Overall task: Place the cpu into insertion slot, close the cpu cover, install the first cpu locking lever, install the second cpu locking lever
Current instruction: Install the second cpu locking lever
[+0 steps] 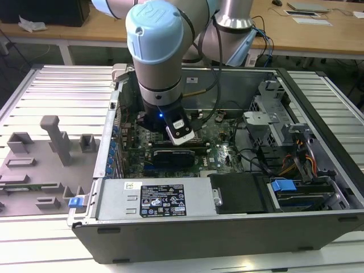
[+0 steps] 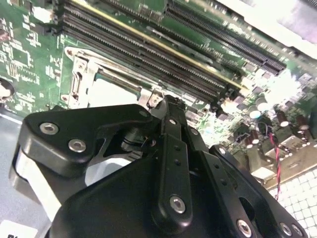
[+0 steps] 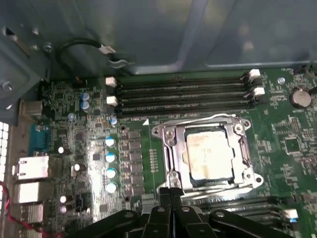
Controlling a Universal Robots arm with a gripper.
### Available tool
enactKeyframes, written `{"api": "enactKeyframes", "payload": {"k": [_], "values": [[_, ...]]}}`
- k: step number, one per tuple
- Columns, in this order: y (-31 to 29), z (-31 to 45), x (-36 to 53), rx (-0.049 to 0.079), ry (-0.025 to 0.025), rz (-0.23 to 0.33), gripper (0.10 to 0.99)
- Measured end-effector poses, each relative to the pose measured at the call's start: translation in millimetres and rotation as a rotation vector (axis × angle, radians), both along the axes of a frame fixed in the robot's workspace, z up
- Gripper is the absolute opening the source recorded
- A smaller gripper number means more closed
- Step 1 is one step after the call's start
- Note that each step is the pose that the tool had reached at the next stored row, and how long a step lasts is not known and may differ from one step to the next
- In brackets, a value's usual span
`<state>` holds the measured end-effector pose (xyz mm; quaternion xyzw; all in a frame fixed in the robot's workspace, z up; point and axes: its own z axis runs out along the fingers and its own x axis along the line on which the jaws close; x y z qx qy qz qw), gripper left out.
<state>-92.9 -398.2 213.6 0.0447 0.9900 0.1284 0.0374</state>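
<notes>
My bench [image 1: 51, 91]: ribbed silver metal. Open PC case [image 1: 227, 227] sits on it, toward exterior view's right. Grey fixture plate [image 1: 40, 170] with upright blocks lies on it, at exterior view's left, just beside case.

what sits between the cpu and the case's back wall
In the first wrist view, long black memory slots lie between the cpu and the case wall.

cpu [image 3: 207, 154] in insertion slot [image 3: 174, 159], under cpu cover [image 3: 247, 171]
</notes>
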Motion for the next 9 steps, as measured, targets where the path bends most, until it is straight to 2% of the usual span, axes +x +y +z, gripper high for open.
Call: {"api": "enactKeyframes", "payload": {"k": [1,2,7,9], "values": [[0.0,0.0,1.6,-0.007,0.0000,-0.001,0.106],[0.0,0.1,7.1,-0.010,0.0005,-0.002,0.106],[0.0,0.0,25.9,-0.016,0.0033,-0.003,0.106],[3.0,0.1,34.2,-0.031,0.0055,-0.003,0.106]]}}
